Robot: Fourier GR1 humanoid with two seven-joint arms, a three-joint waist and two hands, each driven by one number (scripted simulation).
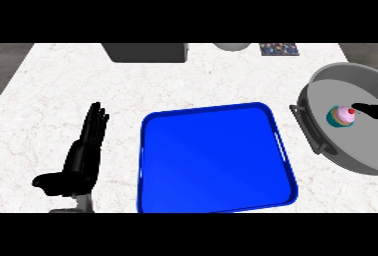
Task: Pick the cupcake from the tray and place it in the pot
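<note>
A white marble-patterned counter (59, 100) fills the view, with a dark floor showing at its upper corners. At the lower left, the left hand (83, 157) rests open on the counter, fingers straight and together pointing up the frame, thumb sticking out to the left. Just right of it, in the lower middle, lies the blue tray (214, 160), a rounded rectangle with a raised rim. Along the top edge sit a dark grey box-like object (145, 52) left of centre, a pale grey rounded object (233, 47) cut off by the frame, and a small dark patterned item (279, 48). At the right edge is the grey pot (351, 145), its black handle (308, 127) facing the tray. Inside it stands the cupcake (339, 116), teal wrapper and pink frosting. A black fingertip of the right hand (367, 109) comes in from the right edge, touching or just beside the cupcake; whether that hand grips it, I cannot tell.
</note>
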